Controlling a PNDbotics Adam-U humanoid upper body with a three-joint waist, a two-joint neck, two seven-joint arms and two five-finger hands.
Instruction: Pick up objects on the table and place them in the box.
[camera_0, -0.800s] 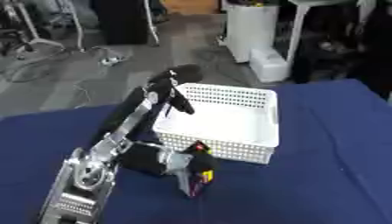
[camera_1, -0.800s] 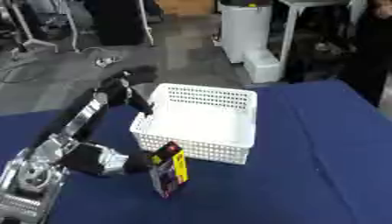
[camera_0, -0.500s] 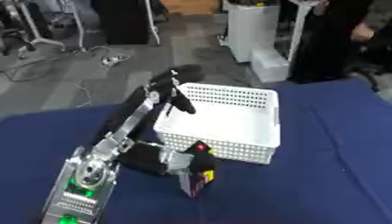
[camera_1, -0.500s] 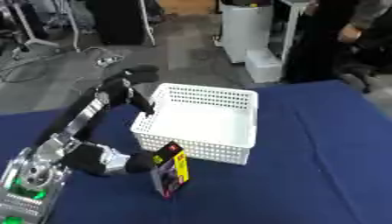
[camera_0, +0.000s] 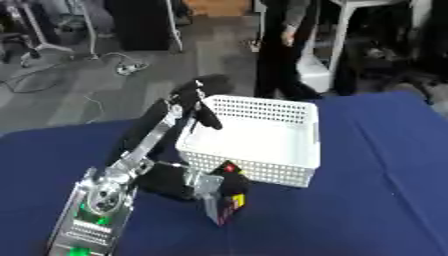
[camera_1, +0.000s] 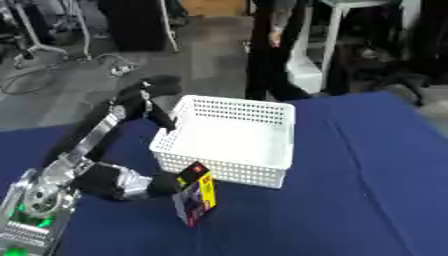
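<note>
With the left hand hanging over the near-left rim of the basket, fingers pointing loosely down and holding nothing, the dark pack stands on the table just outside it and could topple if nudged

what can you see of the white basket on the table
The white basket is a rectangular bin of what looks like plastic, with perforated walls and a solid floor. It sits upright on the blue table and looks empty. The left robot hand hangs at its near-left rim. A small black, red and yellow box stands just before its front wall.
</note>
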